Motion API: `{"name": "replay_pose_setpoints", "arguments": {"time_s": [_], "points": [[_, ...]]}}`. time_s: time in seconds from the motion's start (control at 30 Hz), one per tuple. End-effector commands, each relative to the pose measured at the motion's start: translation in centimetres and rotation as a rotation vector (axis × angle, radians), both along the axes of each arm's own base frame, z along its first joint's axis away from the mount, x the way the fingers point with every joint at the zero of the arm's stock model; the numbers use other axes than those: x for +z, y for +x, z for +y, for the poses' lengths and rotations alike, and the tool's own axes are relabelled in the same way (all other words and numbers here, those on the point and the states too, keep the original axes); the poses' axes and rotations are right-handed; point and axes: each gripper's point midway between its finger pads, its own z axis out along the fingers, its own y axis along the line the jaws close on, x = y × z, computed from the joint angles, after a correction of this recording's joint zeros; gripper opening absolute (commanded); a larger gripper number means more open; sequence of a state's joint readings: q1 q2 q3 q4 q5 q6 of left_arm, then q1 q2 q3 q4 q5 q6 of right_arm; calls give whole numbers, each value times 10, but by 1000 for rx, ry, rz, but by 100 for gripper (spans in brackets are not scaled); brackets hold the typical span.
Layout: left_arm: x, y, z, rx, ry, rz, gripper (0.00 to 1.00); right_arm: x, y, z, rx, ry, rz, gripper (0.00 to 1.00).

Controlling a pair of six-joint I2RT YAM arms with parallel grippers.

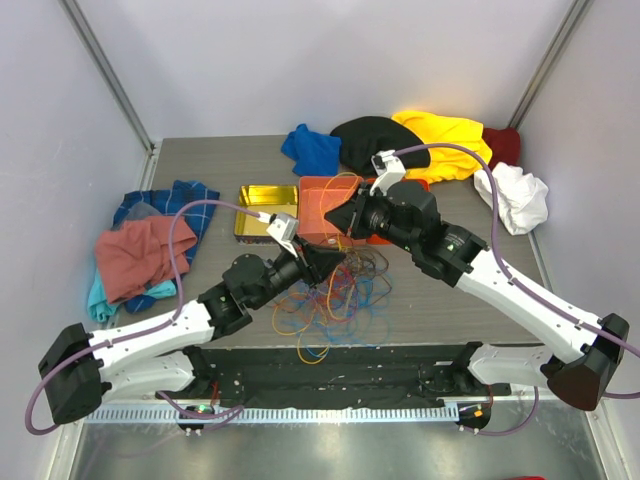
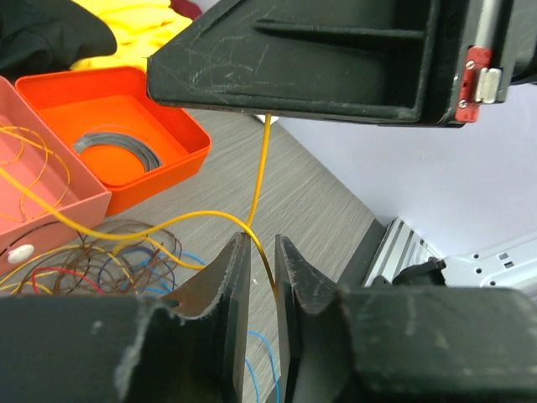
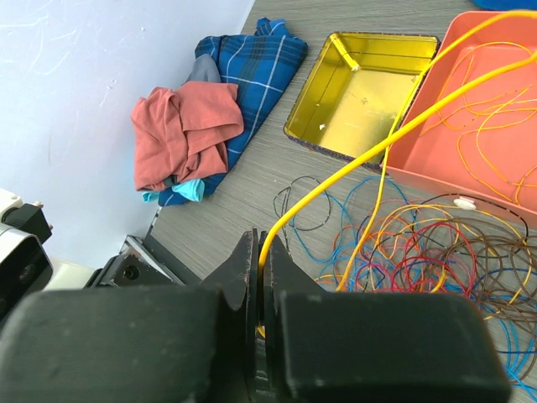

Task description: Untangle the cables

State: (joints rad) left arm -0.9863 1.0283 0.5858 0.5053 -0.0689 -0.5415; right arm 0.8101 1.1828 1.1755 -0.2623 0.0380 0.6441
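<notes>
Pinching a yellow cable (image 3: 369, 155), right fingers (image 3: 243, 262) clenched, left fingers (image 2: 231, 270) parted around it, cables (image 1: 335, 292) tangled below

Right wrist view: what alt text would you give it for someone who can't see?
The right gripper is shut on a yellow cable that arcs up toward a pink tray. Beyond lies a tangle of coloured cables on a grey table, with a gold tin and a heap of clothes farther off.

White arm links (image 1: 520, 300), black joints (image 1: 225, 305), purple hoses (image 1: 172, 250), scuffed black claw fingers (image 2: 295, 281)
</notes>
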Motion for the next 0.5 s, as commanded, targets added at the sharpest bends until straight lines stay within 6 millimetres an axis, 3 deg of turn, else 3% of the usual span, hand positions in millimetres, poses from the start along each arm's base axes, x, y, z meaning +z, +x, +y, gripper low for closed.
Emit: {"name": "replay_pose_setpoints", "arguments": {"time_s": [0.0,0.23,0.47], "points": [[27,-2,1,1,-102,-61,23,25,-2,2,10,61,-40,1],[25,-1,-1,-1,-100,-54,25,24,-1,6,18,73,-28,1],[24,14,-5,60,-106,-48,24,15,-14,15,83,123,21,1]]}}
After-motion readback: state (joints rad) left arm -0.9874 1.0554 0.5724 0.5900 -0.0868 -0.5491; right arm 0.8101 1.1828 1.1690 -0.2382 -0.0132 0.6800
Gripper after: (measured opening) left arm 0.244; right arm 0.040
